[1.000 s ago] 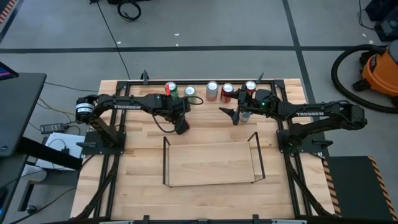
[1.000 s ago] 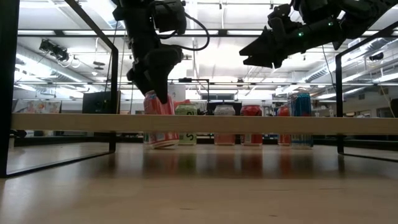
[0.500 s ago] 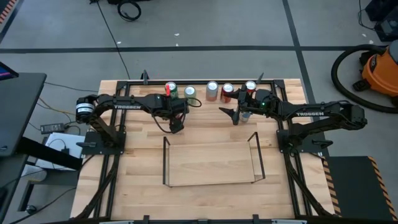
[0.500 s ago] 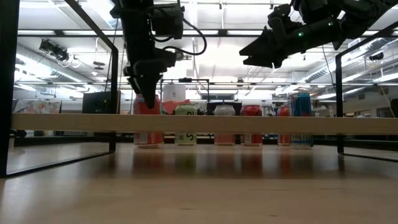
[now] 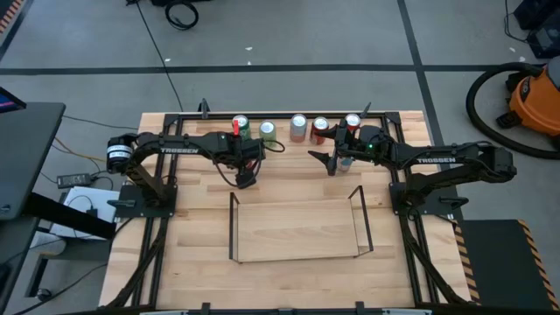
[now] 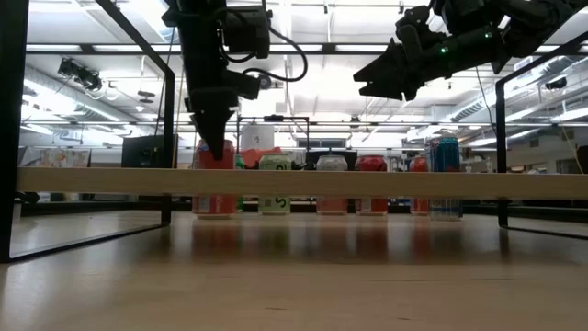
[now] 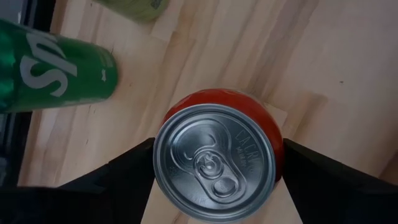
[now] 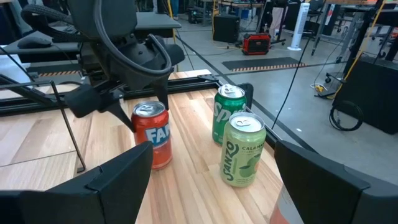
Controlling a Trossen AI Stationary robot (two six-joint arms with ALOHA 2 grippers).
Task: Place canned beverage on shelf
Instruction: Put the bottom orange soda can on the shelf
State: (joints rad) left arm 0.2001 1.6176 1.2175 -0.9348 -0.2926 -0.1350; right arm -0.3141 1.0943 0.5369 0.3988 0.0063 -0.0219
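A red can [image 8: 151, 135] stands upright on the table beyond the far left corner of the shelf [image 5: 297, 229], a black rod frame with a pale wood floor. The can's silver top shows in the lower middle of the left wrist view [image 7: 214, 163]. My left gripper [image 5: 245, 178] is above the can, pointing down and shut on it. In the low view it is at the can's top [image 6: 214, 152]. My right gripper [image 5: 331, 160] is open and empty. It hangs above the table near the far right cans and also shows in the low view [image 6: 367, 87]. My left gripper pinches the red can's upper wall just under the rim [image 7: 277, 155] between its two fingers, one on each side. The fingers [image 8: 124, 104] come from above, pointing down. The can stands upright with its base on the table.
A row of cans stands along the far edge: a green can [image 5: 241, 127], a pale green can [image 5: 267, 131], a silver can [image 5: 298, 128], a red can [image 5: 319, 129] and another can [image 5: 352, 122]. The green can [image 8: 230, 115] and the pale green can [image 8: 242, 149] stand close behind the held can.
My left gripper has gone a little toward the table's left edge and has tipped from a slant to pointing more steeply down. The red can has gone from tilted, with its base partly off the wood, to upright with its base flat on the table.
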